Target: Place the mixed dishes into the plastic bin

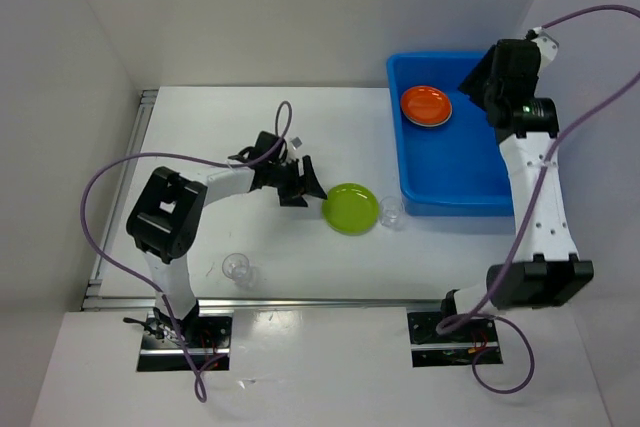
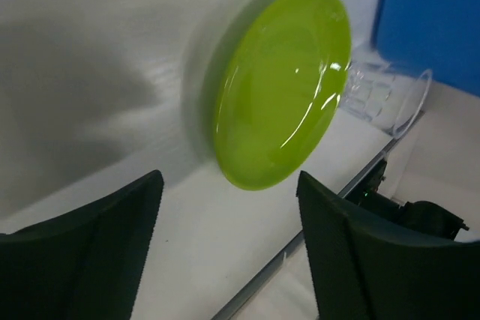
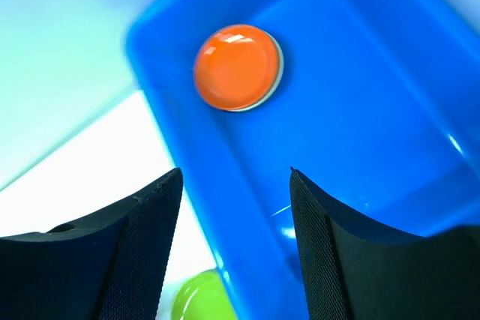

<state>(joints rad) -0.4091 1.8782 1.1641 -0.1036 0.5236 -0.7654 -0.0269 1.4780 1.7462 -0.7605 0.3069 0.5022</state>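
The orange plate [image 1: 426,106] lies in the blue bin [image 1: 452,199], below the right tool [image 3: 234,175], spread and empty. The left tool [image 2: 229,183], also spread, faces the green plate [image 1: 351,209] on the desk [image 1: 200,137], probably lining up a grab.

You had the lime green plate [image 2: 281,88] looking like smooth, glossy plastic with bright glints across it; the orange plate [image 3: 236,67], at 11 o'clock inside the plastic bin [image 3: 360,125], shone the same way; the bin was smooth blue plastic with a softer sheen; the clear cup [image 2: 375,99] at the green plate's 3 o'clock was transparent and faceted; your left gripper [image 2: 229,185] had matt black fingers [image 2: 97,260], finely ridged along the inner edge; the table [image 1: 230,137] looked matt white.
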